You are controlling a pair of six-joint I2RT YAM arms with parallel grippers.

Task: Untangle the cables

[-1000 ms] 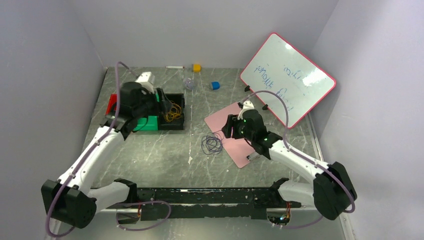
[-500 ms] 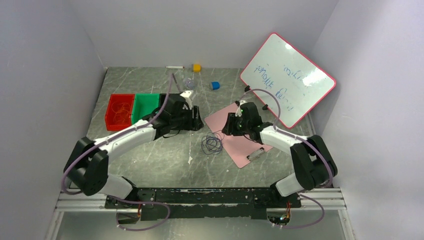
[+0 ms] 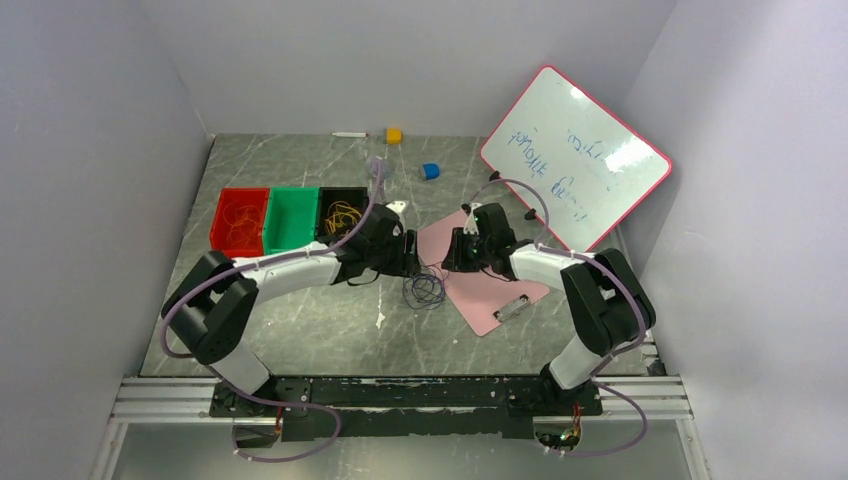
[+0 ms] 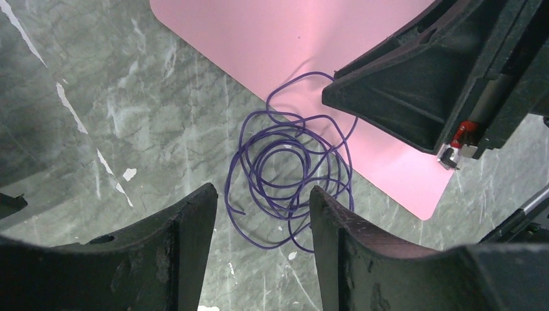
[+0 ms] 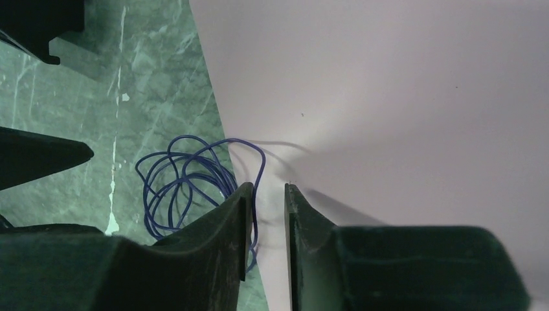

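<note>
Dark blue cable (image 3: 424, 288): loose coil on the counter (image 3: 320, 320), one loop lying over the edge of the pink clipboard (image 3: 480, 290)
Left claw (image 4: 262, 207): fingers apart, poised above the coil, one on each side
Right claw (image 5: 267, 194): fingers nearly together beside the loop on the clipboard; cannot tell whether they pinch the strand
Yellow cable (image 3: 343, 213): in the black bin (image 3: 321, 208)
Orange-red cable (image 3: 240, 215): in the red bin (image 3: 235, 246)

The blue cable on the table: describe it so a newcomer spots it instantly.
Find the pink board. Across its left edge lies the blue cable, a thin tangled coil. Unlike the yellow cable and the orange cable, it sits in no bin.
</note>
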